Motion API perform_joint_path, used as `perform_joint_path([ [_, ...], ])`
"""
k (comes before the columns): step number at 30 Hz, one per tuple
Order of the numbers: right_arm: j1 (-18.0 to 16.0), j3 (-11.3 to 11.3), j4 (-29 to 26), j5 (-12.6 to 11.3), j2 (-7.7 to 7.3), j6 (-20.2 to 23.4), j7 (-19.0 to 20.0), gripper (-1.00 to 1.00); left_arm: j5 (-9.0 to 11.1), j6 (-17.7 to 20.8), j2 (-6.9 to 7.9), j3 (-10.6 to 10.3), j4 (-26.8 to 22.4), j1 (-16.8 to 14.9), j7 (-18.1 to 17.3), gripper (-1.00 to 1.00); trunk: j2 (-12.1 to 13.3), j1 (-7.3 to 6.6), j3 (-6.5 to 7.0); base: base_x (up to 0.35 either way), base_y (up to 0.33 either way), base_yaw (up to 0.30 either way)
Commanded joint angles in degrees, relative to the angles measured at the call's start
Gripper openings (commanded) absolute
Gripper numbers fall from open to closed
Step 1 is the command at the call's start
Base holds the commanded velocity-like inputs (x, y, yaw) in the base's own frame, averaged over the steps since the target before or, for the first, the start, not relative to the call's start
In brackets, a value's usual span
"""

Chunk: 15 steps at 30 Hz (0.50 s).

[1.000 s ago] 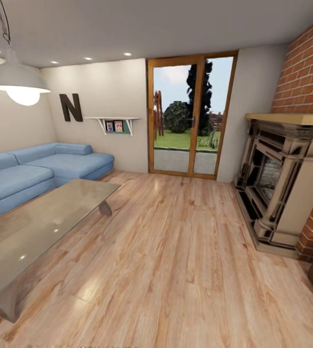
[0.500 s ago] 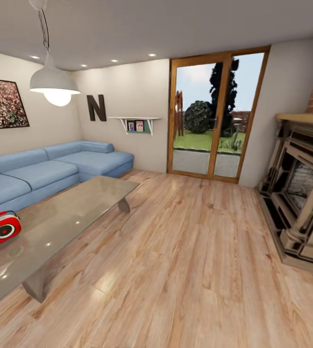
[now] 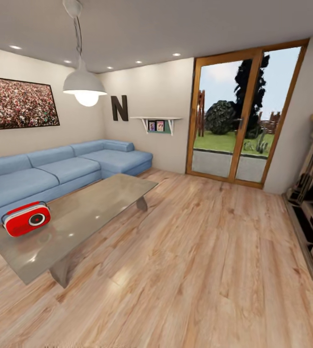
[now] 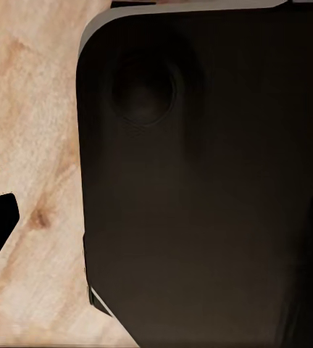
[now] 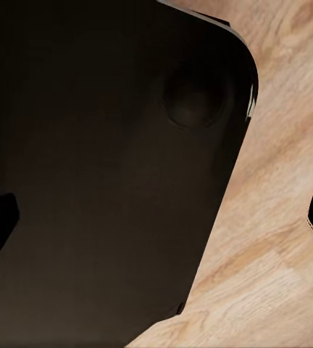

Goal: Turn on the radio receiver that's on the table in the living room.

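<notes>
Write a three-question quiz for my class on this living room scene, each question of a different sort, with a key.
1. True or false: the red radio receiver stands on the wood floor.
2. Multiple choice: which end of the glass coffee table holds the radio? A) the end nearest the camera B) the end nearest the glass doors C) the middle
3. Fill in: the wall beside the white shelf bears the dark letter ___.

Key: 1 false, it stands on the table. 2 A. 3 N.
</notes>
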Motion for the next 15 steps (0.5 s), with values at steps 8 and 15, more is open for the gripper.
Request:
perform_joint_path([
  [8,0.0,0.0,0.0,0.0,0.0,0.0,0.0,1.0,0.0,0.0,0.0,0.0,0.0,0.0,0.0,1.0,0.0,0.0,0.0,0.0,0.0,0.275],
  [15,0.0,0.0,0.0,0.0,0.0,0.0,0.0,1.0,0.0,0.0,0.0,0.0,0.1,0.0,0.0,1.0,0.0,0.0,0.0,0.0,0.0,0.275],
])
